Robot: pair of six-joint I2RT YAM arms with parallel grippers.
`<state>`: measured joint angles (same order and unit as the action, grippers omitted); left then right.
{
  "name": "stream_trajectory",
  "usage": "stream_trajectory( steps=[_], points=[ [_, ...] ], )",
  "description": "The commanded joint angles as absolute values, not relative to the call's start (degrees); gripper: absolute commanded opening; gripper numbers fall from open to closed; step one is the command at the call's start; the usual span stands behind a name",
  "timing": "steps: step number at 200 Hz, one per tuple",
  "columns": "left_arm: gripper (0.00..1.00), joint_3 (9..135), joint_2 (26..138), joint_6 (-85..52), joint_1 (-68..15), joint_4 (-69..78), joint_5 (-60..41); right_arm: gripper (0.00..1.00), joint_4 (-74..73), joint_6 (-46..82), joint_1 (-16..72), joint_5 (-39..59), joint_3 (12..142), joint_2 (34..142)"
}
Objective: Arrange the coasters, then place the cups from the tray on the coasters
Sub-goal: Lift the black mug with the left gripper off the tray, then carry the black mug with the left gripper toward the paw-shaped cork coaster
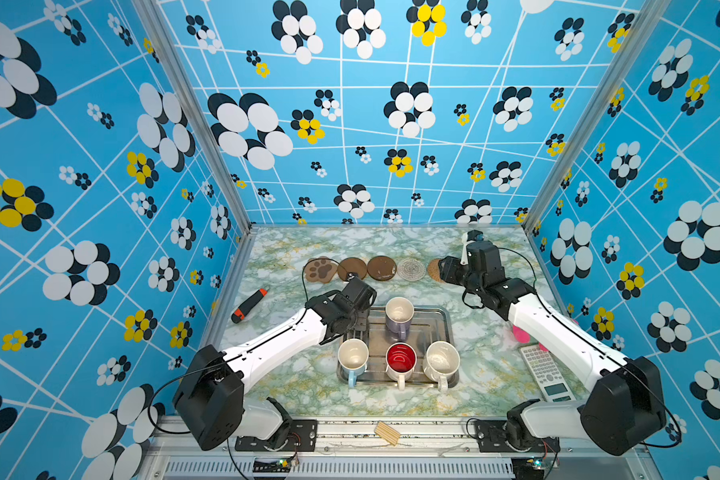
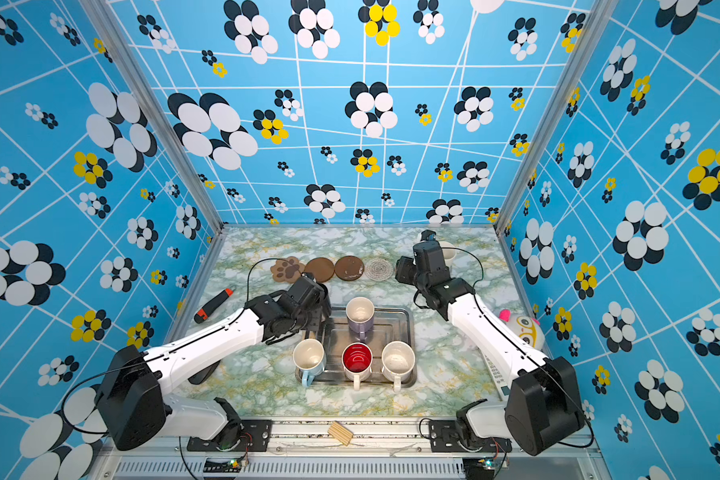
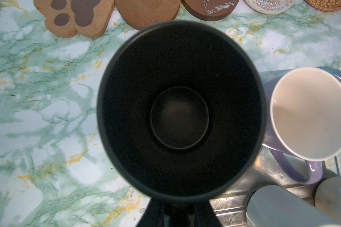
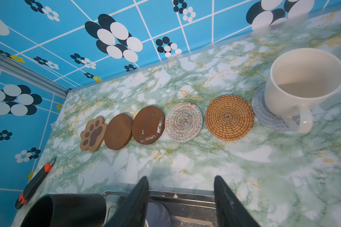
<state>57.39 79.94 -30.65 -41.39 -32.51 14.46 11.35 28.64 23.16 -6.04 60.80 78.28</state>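
**One Mug Seated, the Black Mug Carried Next**

Six coasters are laid in a row along the far side of the table. From one end they are the paw-shaped coaster (image 4: 92, 133), a dark-brown disc (image 4: 118, 131), a scuffed dark-brown disc (image 4: 148, 124), the whitish lacy disc (image 4: 183, 121), the rattan disc (image 4: 229, 117) and the grey spiral disc (image 4: 261, 111). The cream mug (image 4: 303, 78) is already set on the grey disc.

Four mugs are left in the steel tray (image 1: 416, 308): lavender (image 1: 399, 318), light blue (image 1: 353, 357), red-lined white (image 1: 400, 359) and speckled white (image 1: 442, 360).

The black mug (image 3: 179, 110) is gripped by the left gripper (image 3: 179, 211), which is clamped, apparently on its handle. The mug is held upright over the table, just off the tray's far corner and on the near side of the paw coaster and the first brown disc. The right gripper (image 4: 181, 177) is spread and empty above the tray's far rim.

The step in hand is judged to be the placing of the black mug on one of those two nearest coasters.

- The mug is best kept level, with its base carried clear of the coaster edges.
- It should be centred before it is lowered, because the paw and the first disc lie edge to edge and one could be pushed by an off-centre descent.
- The grip should be released only once the base is seated flat.
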Motion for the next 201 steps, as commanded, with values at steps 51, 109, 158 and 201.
stream_trajectory(
  steps=[51,109,158,201],
  points=[
    [0.00,59.90,75.25,-28.22,-40.02,-30.18,19.36,0.53,12.87,32.14,22.97,-0.01,65.28,81.09],
    [0.00,60.47,72.36,-25.64,-35.69,-30.35,19.31,0.51,16.35,34.31,24.78,3.11,69.59,83.40],
    [0.00,61.23,72.33,-24.34,-32.62,-29.01,18.66,0.51,15.99,34.54,25.14,3.46,69.57,84.54],
    [0.00,64.05,73.43,-22.84,-31.48,-29.78,19.98,0.51,14.69,34.54,25.20,4.22,69.62,86.47]
  ],
)
